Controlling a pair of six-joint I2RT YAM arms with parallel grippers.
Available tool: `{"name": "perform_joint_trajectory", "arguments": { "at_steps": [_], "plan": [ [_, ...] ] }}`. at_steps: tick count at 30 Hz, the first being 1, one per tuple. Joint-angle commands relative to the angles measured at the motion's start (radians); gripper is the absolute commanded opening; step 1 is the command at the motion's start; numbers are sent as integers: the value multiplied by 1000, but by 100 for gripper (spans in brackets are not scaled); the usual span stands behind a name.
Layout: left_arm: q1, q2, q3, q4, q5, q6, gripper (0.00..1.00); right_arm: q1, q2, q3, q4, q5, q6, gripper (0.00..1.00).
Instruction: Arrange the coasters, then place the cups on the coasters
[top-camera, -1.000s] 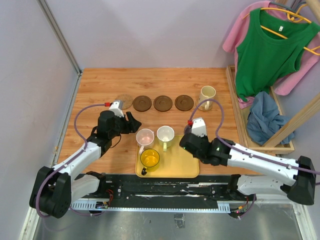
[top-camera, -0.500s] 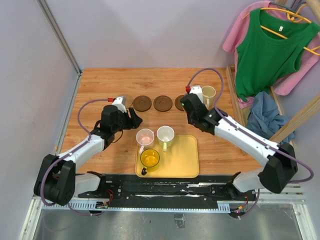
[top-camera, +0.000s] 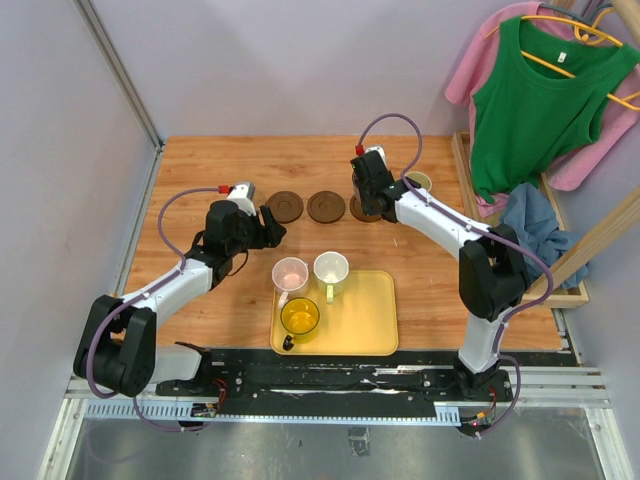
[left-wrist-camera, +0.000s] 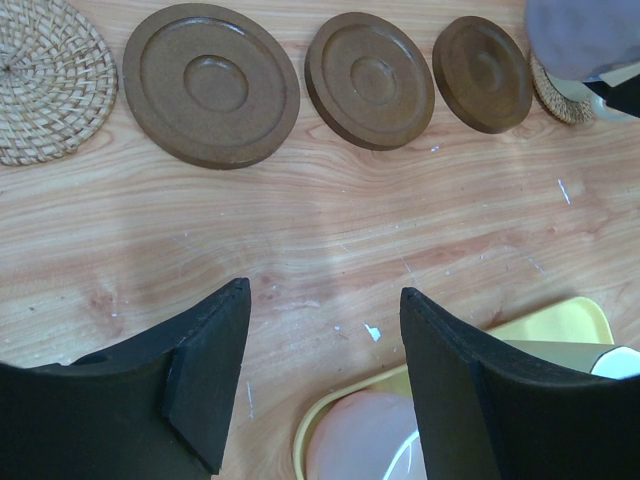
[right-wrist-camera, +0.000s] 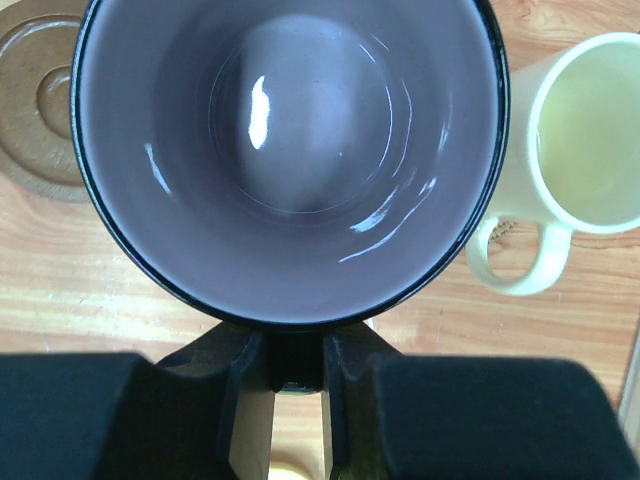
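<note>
Nearest, the yellow tray (top-camera: 370, 325) holds three cups not yet served: the yellow cup (top-camera: 299, 316), the pink cup (top-camera: 290, 273) and the pale green-white cup (top-camera: 331, 268). The pink one sits just below the left gripper (left-wrist-camera: 325, 300), whose jaws stand apart and empty. Ahead of that gripper the coasters lie in a row, all bare: a woven coaster (left-wrist-camera: 45, 80) off to its left, then three brown grooved coasters (left-wrist-camera: 212, 85) (left-wrist-camera: 370, 80) (left-wrist-camera: 483, 73). Farther along, the right gripper (right-wrist-camera: 295, 345) is pinched on the near side of the purple-grey cup (right-wrist-camera: 300, 130). Just to its right the cream cup (right-wrist-camera: 590, 130) seems to rest on a second woven coaster (left-wrist-camera: 560, 90). Arranging is still under way. One cup is placed, one is arriving, and three remain.
</note>
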Motion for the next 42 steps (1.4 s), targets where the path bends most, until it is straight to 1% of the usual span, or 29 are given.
{"name": "perform_joint_trajectory", "arguments": {
  "at_steps": [1, 13, 17, 24, 32, 42],
  "plan": [
    [-8, -13, -2, 37, -9, 6, 66, -40, 40, 80, 73, -27, -23, 1],
    [-8, 7, 5, 31, 1, 6, 66, -84, 127, 119, 54, -117, -4, 1],
    [-8, 19, 11, 29, 7, 6, 66, -91, 154, 140, 32, -120, 4, 1],
    [-8, 26, 14, 30, 11, 7, 65, -104, 155, 137, 11, -126, 26, 1],
    [-9, 34, 13, 28, 9, 4, 66, -106, 207, 155, -36, -147, 48, 1],
    [-8, 37, 16, 28, 10, 4, 66, -107, 206, 147, -57, -141, 79, 1]
  ]
}}
